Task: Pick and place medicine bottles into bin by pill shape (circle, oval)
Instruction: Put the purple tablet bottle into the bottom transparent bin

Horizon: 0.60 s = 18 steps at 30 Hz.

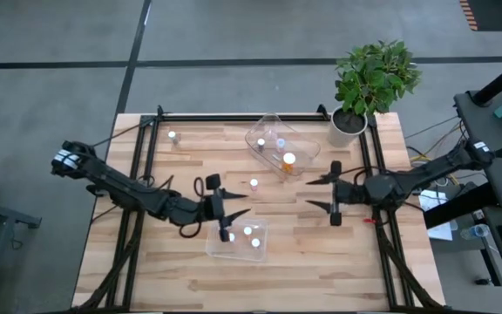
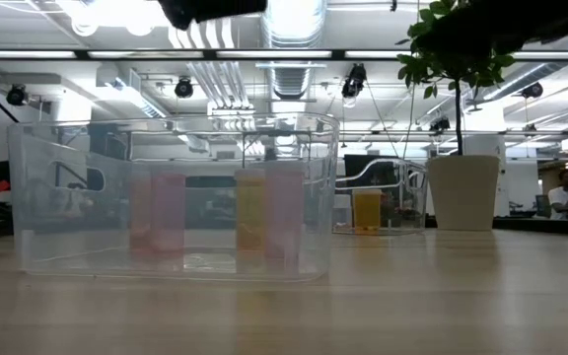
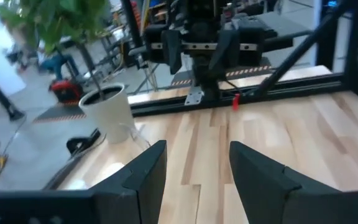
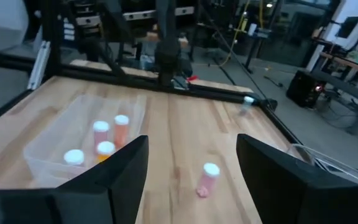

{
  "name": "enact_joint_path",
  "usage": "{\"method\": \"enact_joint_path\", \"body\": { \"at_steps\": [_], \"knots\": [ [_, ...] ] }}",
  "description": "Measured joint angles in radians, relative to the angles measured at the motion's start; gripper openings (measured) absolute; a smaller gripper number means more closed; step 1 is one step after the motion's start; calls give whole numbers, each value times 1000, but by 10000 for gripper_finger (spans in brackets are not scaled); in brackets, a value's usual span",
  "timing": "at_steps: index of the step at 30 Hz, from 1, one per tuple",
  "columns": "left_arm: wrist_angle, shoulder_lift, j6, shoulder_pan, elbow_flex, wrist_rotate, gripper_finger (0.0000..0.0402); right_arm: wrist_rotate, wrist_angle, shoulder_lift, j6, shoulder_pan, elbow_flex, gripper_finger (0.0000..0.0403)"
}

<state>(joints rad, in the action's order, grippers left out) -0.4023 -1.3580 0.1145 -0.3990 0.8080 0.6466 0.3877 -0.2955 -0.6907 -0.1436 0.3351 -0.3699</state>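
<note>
- The wooden table (image 1: pixel 181 270) carries two clear bins and a potted plant (image 1: pixel 369 83) at its far right corner.
- Left gripper (image 1: pixel 234 208) hangs over the far edge of the near bin (image 1: pixel 214 246), fingers spread, nothing between them.
- Right gripper (image 1: pixel 316 194) hovers right of centre, fingers apart and empty, facing the left one.
- The near bin holds four bottles standing upright, caps up.
- The far bin (image 1: pixel 308 146), set at an angle, holds more, among them an upright orange bottle (image 1: pixel 288 161).
- One bottle (image 4: pixel 207 179) stands between the bins, leaning slightly; another (image 1: pixel 172 137) stands alone near the far left corner.
</note>
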Motion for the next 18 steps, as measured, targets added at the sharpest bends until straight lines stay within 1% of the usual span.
{"method": "enact_joint_path", "body": {
  "at_steps": [3, 7, 10, 13, 18],
  "knots": [
    [0, -30, -57, 44, 14, -10, 160, -26, -31, 64, -7, -49, 59, 235],
    [6, -48, -161, 119, 17, -84, 160, -29, -33, 147, -12, -81, 115, 235],
    [59, -52, -270, 184, 17, -132, 160, -29, -32, 200, -30, -86, 145, 235],
    [112, -60, -368, 239, 17, -156, 160, -29, -32, 243, -60, -86, 163, 235],
    [123, -97, -476, 287, 21, -183, 160, -29, -26, 300, -117, -85, 181, 235]
  ]
}}
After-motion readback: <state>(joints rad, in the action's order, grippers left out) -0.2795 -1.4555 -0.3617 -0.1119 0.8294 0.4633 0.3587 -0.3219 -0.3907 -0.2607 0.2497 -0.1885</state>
